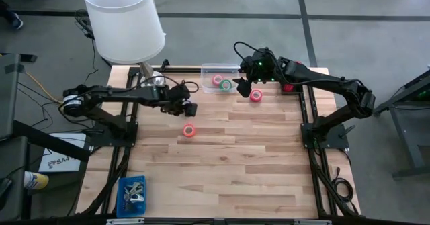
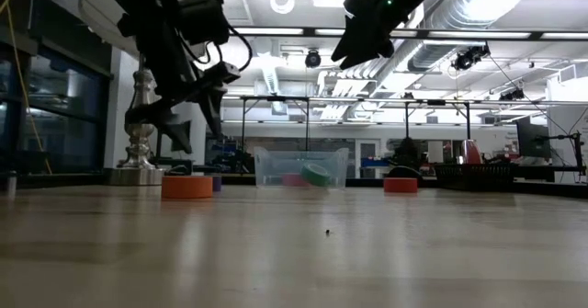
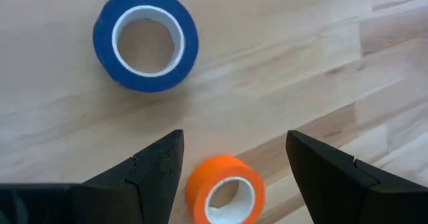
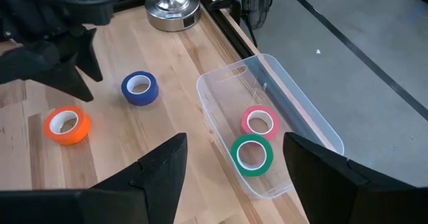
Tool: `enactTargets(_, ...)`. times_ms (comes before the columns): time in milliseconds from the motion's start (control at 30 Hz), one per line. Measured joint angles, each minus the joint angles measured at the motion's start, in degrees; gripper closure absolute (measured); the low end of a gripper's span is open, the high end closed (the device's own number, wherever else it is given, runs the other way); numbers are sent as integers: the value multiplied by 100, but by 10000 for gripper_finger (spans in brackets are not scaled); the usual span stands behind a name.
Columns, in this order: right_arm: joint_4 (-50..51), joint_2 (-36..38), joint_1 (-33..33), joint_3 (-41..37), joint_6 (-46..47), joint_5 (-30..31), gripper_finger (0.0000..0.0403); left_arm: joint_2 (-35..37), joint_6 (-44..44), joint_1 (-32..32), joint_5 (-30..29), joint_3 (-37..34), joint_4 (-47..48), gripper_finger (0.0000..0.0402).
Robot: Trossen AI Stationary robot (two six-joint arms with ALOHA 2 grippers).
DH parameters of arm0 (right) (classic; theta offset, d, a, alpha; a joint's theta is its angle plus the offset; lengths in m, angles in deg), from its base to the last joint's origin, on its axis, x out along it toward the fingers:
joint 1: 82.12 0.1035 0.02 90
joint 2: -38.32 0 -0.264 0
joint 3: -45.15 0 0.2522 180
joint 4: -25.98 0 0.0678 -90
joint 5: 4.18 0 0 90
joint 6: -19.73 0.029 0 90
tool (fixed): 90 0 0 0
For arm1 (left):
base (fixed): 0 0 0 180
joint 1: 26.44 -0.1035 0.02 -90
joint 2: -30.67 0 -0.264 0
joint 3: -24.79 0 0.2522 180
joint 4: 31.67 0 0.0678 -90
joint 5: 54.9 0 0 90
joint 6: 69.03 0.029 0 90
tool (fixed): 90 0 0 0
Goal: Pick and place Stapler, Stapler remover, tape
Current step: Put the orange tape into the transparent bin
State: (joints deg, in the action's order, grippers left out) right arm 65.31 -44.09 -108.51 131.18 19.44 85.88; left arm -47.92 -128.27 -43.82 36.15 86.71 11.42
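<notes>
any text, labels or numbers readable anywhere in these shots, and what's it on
"SA": the only letters that can be made out, on a white sheet or box on the floor left of the table in the high view; the rest of that print is too small to read.
Tape rolls, clear bin, lamp shade, blue tray: no readable print on any of them.
Low view background: any signs there are too blurred to read.

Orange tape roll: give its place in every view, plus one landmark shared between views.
High view: orange tape roll on bare wood, below the left gripper.
Low view: left foreground.
Left wrist view: between that gripper's open fingers.
Right wrist view: far left.
Shared landmark: clear bin; absent from left wrist view.
</notes>
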Motion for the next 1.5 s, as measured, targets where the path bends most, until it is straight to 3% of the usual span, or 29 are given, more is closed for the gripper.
enactTargets(767,76,0,1,0,17,45,164,-156,89,-73,42,0,-184,142)
enactTargets(1300,265,0,2,2,32,55,164,-897,1045,-60,1517,-2,111,142)
enactTargets(1500,271,0,0,2,155,63,164,-896,1426,-60,1590,120,373,142)
